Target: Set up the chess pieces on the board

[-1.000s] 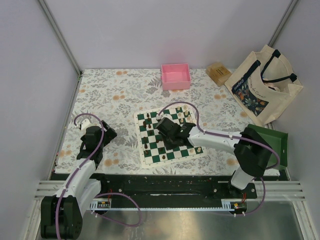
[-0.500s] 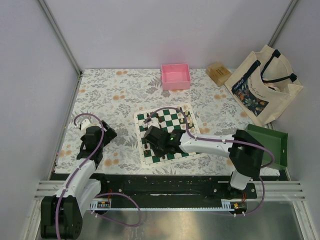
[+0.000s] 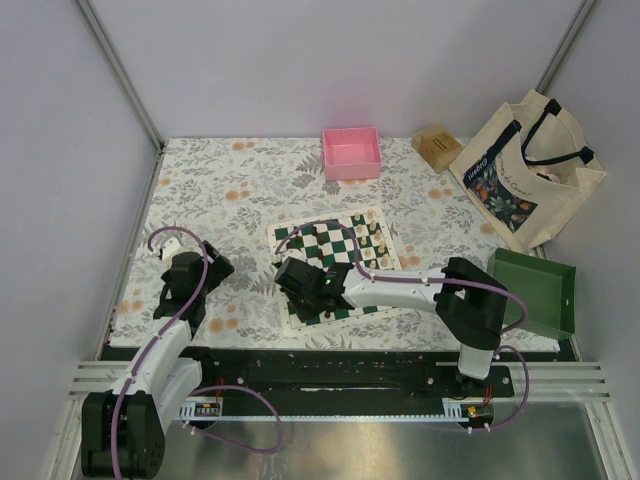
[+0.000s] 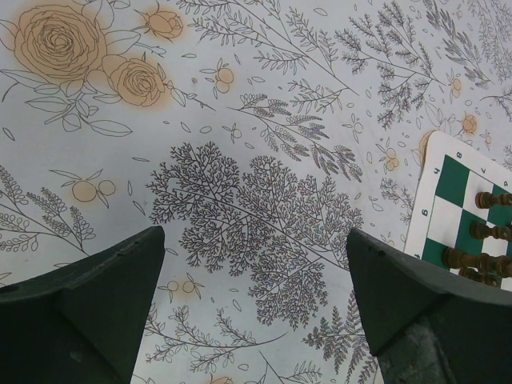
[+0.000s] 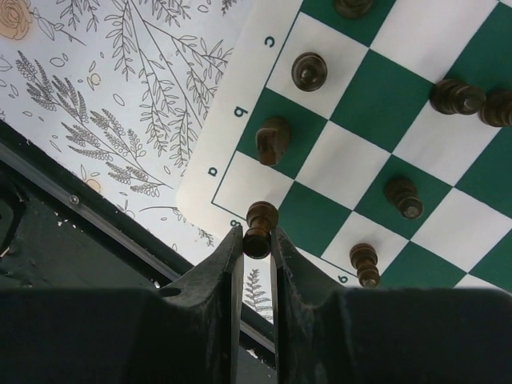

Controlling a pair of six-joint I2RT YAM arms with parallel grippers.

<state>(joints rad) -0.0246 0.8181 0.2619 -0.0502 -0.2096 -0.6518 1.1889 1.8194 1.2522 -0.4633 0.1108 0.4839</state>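
Note:
The green and white board (image 3: 345, 262) lies mid-table with several dark pieces on it. My right gripper (image 3: 297, 278) hangs over the board's near-left corner, shut on a dark brown piece (image 5: 259, 229), held above the corner square. In the right wrist view the gripper (image 5: 256, 240) pinches the piece's upper part; other dark pieces (image 5: 308, 70) stand on nearby squares of the board (image 5: 364, 104). My left gripper (image 3: 187, 272) is open and empty over the floral cloth left of the board. In the left wrist view (image 4: 256, 264) the board's edge (image 4: 448, 192) with dark pieces (image 4: 488, 200) shows at right.
A pink tray (image 3: 351, 153) stands at the back centre, a wooden block (image 3: 436, 147) and a tote bag (image 3: 525, 170) at back right, a green tray (image 3: 535, 292) at right. The black rail (image 5: 72, 200) of the table's near edge lies just beside the board's corner.
My right gripper has swung from the board's middle to its near-left corner, carrying the dark piece. The left arm has not moved.

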